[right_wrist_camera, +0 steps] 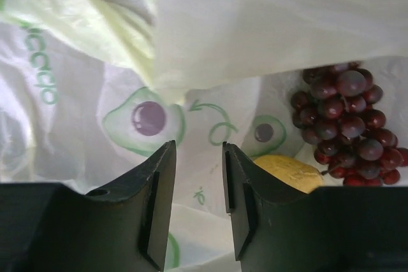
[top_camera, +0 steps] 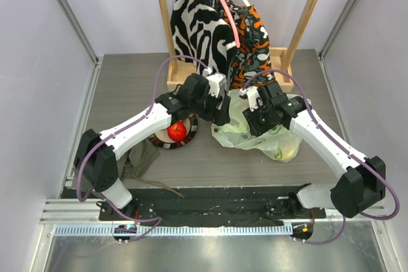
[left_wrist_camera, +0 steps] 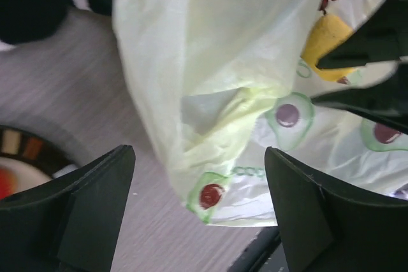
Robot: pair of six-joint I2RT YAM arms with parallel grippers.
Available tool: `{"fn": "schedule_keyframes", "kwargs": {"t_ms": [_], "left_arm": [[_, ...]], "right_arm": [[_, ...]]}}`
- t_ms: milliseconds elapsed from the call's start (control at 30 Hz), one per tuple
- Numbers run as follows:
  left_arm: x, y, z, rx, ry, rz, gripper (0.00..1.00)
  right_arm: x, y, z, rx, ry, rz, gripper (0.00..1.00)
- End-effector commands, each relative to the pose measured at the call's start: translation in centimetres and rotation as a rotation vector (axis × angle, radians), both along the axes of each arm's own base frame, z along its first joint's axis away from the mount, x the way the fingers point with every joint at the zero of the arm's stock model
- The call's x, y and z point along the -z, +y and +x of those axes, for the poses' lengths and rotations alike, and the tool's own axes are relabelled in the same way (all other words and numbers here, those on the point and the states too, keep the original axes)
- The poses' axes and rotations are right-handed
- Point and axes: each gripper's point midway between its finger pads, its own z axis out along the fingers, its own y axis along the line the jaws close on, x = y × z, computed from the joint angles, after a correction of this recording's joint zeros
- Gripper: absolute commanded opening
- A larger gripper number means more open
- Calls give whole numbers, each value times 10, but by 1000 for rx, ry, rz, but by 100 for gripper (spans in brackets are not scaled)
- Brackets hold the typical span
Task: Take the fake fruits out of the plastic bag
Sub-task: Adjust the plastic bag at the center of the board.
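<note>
The thin translucent pale-green plastic bag [top_camera: 245, 133] printed with avocado halves is lying right of centre in the top view, between the two arms. The left gripper [left_wrist_camera: 199, 157] is closing its wide-open jaws, a hanging fold of the bag sitting between them. The right gripper [right_wrist_camera: 194, 148] is holding its jaws a narrow gap apart over the film, clamping nothing. A dark purple plastic grape bunch [right_wrist_camera: 347, 122] and a yellow lemon-like fruit [right_wrist_camera: 287, 169] are lying inside the bag. A glossy red apple [top_camera: 177, 130] is sitting on the round dark-rimmed plate [top_camera: 164, 144], left of centre.
</note>
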Motion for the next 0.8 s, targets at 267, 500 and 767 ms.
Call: {"fn": "schedule_keyframes", "kwargs": {"t_ms": [267,500,767], "left_arm": [[8,-33,-6,66,101,-63,0],[-16,25,-13,-32,79,-51,0],[-15,36,-34,28,97,-78,0]], "right_arm": [[2,-39,62,194,-210,-116,43],[30,-45,24,159,-92,-132,43],[27,-31,44,135,-114,-91,43]]}}
